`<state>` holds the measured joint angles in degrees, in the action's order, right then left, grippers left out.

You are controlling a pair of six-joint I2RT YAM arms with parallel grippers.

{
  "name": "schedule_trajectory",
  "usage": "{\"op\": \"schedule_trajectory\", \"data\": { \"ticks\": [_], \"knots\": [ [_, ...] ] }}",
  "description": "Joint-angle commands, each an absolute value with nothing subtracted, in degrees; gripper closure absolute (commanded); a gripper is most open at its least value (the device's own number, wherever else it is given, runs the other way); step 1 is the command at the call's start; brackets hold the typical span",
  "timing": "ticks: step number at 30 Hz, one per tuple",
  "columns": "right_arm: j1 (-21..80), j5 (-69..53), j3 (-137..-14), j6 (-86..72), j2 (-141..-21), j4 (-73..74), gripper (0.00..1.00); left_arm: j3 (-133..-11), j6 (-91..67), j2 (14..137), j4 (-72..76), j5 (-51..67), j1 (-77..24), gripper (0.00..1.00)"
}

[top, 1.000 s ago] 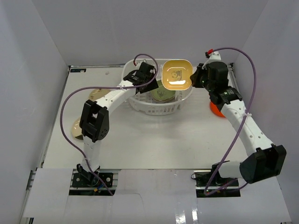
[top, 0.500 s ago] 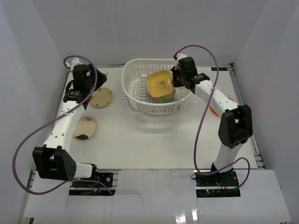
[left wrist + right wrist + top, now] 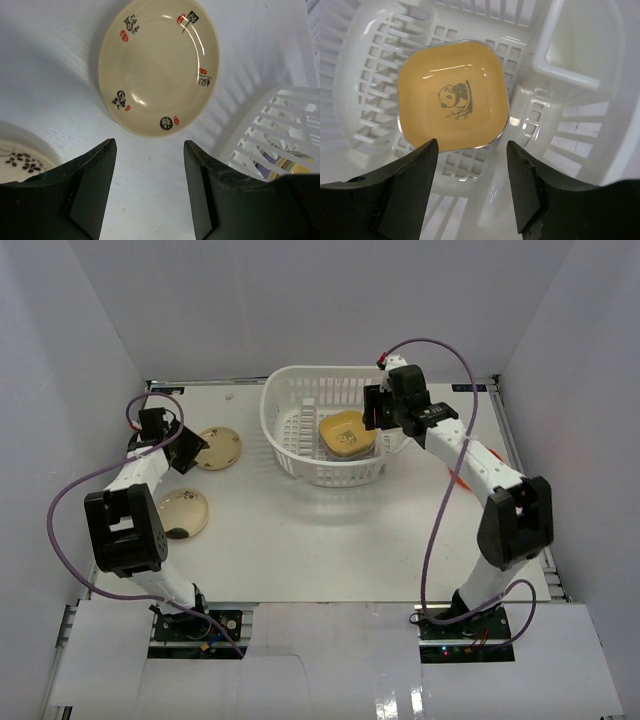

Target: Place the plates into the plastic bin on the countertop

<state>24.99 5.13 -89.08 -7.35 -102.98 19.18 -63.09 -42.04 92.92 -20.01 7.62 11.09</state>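
The plastic bin (image 3: 290, 400) stands at the back middle of the countertop (image 3: 320, 530). A yellow rounded-square plate with a panda picture (image 3: 452, 95) lies inside it (image 3: 347, 433), free of any grip. My right gripper (image 3: 472, 144) hovers open just above that plate's near edge (image 3: 371, 420). Left of the bin, a round cream plate with red and black marks (image 3: 159, 67) rests on the countertop (image 3: 219, 448). My left gripper (image 3: 149, 144) is open and empty, a little short of this plate (image 3: 192, 451). A second cream plate (image 3: 181, 512) lies nearer.
A red-orange plate (image 3: 457, 478) shows partly behind the right arm at the right edge. The bin's small corner compartment (image 3: 572, 47) is beside the yellow plate. The bin wall (image 3: 285, 125) is close on the left gripper's right. White walls enclose the countertop.
The right gripper carried the yellow plate down into the bin and opened, leaving it there. The left gripper went from the bin to the cream plates on the left.
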Motion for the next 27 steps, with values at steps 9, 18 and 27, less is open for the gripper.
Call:
{"op": "schedule_trajectory", "data": {
  "ticks": [9, 18, 27],
  "knots": [
    [19.7, 15.7, -57.9, -17.9, -66.5, 7.1, 0.49, -67.2, -41.0, 102.0, -16.5, 8.4, 15.5, 0.40],
    [-8.3, 7.7, -30.4, -34.4, -49.5, -1.5, 0.48, -67.2, -41.6, 107.9, -12.5, 12.4, 16.5, 0.45],
    [-26.3, 0.5, -19.0, -44.2, -51.8, -10.5, 0.34, -68.2, -43.3, 112.0, -10.6, 16.2, 17.0, 0.82]
  ]
}}
